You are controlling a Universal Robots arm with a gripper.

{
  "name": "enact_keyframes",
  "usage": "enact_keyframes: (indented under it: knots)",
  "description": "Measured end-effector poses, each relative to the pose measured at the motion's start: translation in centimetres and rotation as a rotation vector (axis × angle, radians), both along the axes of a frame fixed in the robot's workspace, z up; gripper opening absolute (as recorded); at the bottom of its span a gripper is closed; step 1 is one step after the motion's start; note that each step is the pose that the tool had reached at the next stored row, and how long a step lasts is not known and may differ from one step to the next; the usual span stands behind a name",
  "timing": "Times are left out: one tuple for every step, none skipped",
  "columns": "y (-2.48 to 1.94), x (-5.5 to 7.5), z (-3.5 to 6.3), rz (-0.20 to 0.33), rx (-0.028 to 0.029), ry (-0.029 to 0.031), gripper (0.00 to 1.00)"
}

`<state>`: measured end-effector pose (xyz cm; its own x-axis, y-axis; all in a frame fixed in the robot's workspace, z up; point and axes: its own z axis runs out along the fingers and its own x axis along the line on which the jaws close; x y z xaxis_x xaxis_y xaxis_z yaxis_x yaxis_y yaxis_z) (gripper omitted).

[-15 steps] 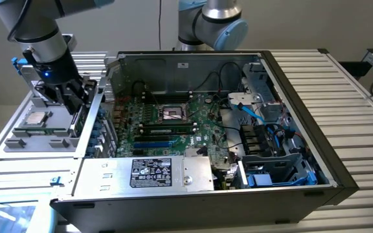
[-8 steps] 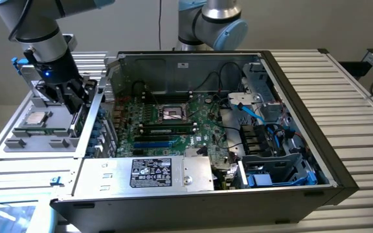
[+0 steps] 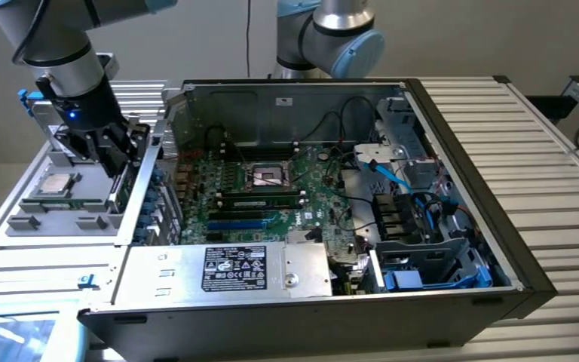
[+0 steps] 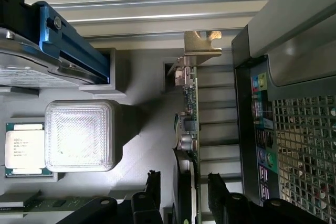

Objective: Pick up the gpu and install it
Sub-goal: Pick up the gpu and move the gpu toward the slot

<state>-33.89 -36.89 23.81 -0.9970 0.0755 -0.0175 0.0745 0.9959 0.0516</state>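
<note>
1. At the far left of the exterior view sat the grey parts tray (image 3: pixel 13 226). A processor chip (image 3: pixel 56 183) lay flat on it.
2. At about 3 o'clock from that chip, the gpu (image 3: pixel 120 188) stood on edge in a slot of the tray. It was outside the computer case (image 3: pixel 531 279) and just beside the case's outer wall. In the wrist view the gpu (image 4: pixel 190 124) showed edge-on, with its metal bracket (image 4: pixel 202 51) at the far end.
3. The gripper (image 3: pixel 118 160) hung at 12 o'clock over the card. The wrist view showed the gripper (image 4: pixel 184 177) with its fingers spread apart, one on each side of the board. There was a gap on both sides, so nothing was clamped.
4. I judged the card light and stiff but fragile. Its components and the fan shroud would not take a squeeze.
5. I judged the safest hold to be across the flat faces near the top edge, with even pressure and away from the contact edge seated in the slot. I reckoned the bare board might slip under smooth pads.
6. At 3 o'clock from the gripper, the case lay open with its motherboard (image 3: pixel 259 188) exposed, and no card was seated there.
</note>
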Motion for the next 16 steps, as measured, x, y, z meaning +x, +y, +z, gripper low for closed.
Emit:
enact_keyframes:
  knots:
    - [0.0, 0.0, 0.0, 0.0, 0.0, 0.0001, 0.49]
    - [0.0, 0.0, 0.0, 0.0, -0.0001, 0.0002, 0.49]
    - [0.0, 0.0, 0.0, 0.0, 0.0, 0.0002, 0.49]
    - [0.0, 0.0, -0.01, 0.0, 0.0, 0.0001, 0.47]
    - [0.0, 0.0, -0.01, 0.0, 0.0001, 0.0001, 0.47]
    - [0.0, 0.0, -0.01, 0.0, 0.0001, 0.0001, 0.47]
    - [0.0, 0.0, -0.01, 0.0, 0.0001, 0.0002, 0.4]
    - [0.0, 0.0, -0.01, 0.0, 0.0001, 0.0001, 0.4]
    - [0.0, 0.0, -0.01, 0.0, 0.0, 0.0001, 0.4]
    - [0.0, 0.0, -0.02, 0.0, 0.0001, 0.0001, 0.4]
    - [0.0, 0.0, -0.02, 0.0, 0.0, 0.0002, 0.4]
    - [0.0, 0.0, -0.02, 0.0, 0.0, 0.0002, 0.38]
    - [0.0, 0.0, -0.02, 0.0, 0.0001, 0.0001, 0.38]
    - [0.0, 0.0, -0.03, 0.0, 0.0, 0.0001, 0.31]
    - [0.0, 0.0, -0.03, 0.0, 0.0001, 0.0001, 0.31]
    - [0.0, 0.0, -0.03, 0.0, 0.0, 0.0002, 0.31]
